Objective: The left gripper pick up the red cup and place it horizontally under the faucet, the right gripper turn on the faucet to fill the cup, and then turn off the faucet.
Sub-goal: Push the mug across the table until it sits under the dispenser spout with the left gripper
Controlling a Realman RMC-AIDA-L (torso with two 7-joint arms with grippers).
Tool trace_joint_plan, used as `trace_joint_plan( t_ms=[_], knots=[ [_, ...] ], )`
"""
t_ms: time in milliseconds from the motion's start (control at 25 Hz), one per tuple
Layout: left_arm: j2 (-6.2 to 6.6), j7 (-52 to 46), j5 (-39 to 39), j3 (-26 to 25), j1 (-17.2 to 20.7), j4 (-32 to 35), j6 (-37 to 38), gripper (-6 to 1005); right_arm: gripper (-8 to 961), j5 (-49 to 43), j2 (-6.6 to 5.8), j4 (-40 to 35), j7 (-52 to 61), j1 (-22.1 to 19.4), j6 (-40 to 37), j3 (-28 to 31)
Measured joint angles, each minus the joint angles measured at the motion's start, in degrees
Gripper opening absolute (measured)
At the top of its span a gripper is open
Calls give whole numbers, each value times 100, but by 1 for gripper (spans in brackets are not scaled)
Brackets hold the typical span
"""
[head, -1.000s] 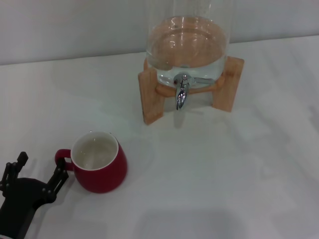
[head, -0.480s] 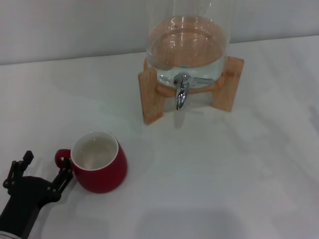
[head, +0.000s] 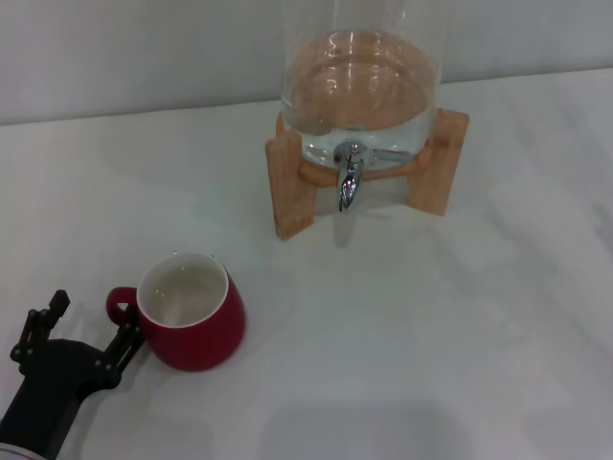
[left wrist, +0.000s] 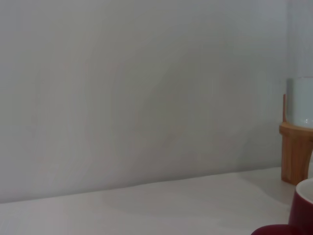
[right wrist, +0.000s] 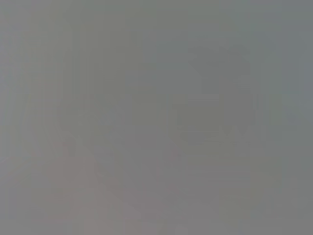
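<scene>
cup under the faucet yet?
No, the red cup sits on the table well short of the faucet, beside the open left gripper.

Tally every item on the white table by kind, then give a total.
Squat dark-red ceramic cup with cream inside: 1
Clear glass water dispenser: 1
Shiny chrome faucet: 1
Wooden stand: 1
Black jointed left tool, open beside the cup's handle: 1
Total: 5

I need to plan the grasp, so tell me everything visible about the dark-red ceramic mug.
The squat, rounded dark-red ceramic mug stands upright on the white table, glossy outside, cream-white and apparently empty inside. Its small loop handle points toward the black-fingered left gripper, whose open fingers reach it, one finger beside the handle. It stands well short of the chrome faucet.
</scene>
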Motion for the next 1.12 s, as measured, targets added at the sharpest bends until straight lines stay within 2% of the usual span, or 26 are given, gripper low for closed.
trace_joint_plan(
  t_ms=[400,720,920,1120],
  knots=[
    [0,0,4,0,0,6,5,739,757,0,1,-1,0,0,-15,0],
    [0,10,20,1,-13,7,5,520,757,0,0,-1,0,0,-58,0],
    [0,15,20,0,-16,9,5,272,758,0,0,-2,0,7,-65,0],
    [0,14,178,-3,-40,0,5,141,759,0,0,-1,0,16,-67,0]
  ],
)
